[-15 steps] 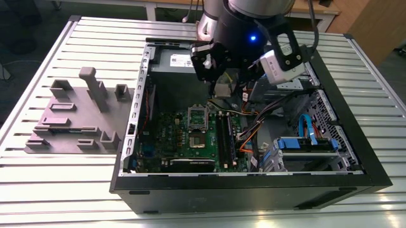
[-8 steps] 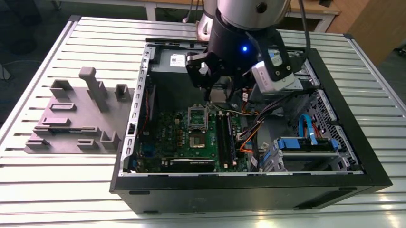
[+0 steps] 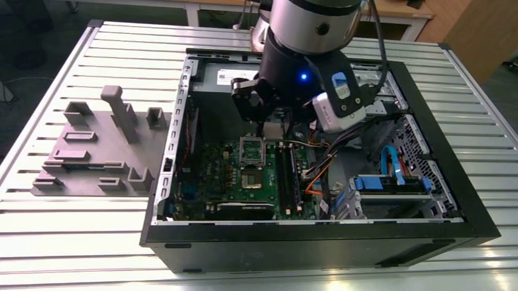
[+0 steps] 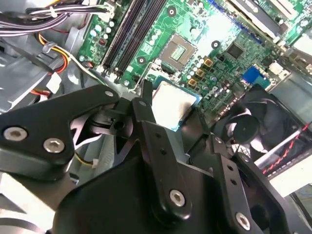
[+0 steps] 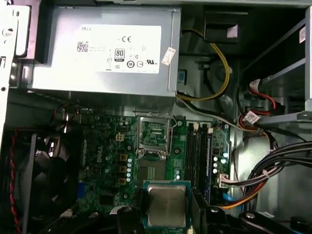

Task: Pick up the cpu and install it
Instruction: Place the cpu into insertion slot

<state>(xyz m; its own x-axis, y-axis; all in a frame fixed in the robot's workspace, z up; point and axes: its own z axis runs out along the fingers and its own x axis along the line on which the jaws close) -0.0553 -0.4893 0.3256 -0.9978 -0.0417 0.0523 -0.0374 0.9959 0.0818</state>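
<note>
The cpu [image 5: 166, 204] is a small square chip with a silver-grey metal top on a green rim. My gripper [image 5: 166, 209] is shut on it, with a black finger against each of two opposite sides. In the second wrist view the cpu [image 4: 173, 103] hangs above the green motherboard [image 4: 219, 34], short of the open socket [image 4: 179, 51]. In the first wrist view the bare socket [image 5: 152, 171] lies just beyond the chip, its metal frame [image 5: 155, 132] flipped up. In the exterior view the gripper [image 3: 273, 126] hovers inside the open computer case above the socket [image 3: 252, 176].
A grey power supply box [image 5: 105, 53] fills the case end beyond the socket. A black fan [image 5: 44, 170] sits on one side of the socket, memory slots [image 5: 197, 151] and cable bundles [image 5: 273, 165] on the other. A grey fixture block [image 3: 97, 145] stands outside the case on the slatted table [image 3: 65, 242].
</note>
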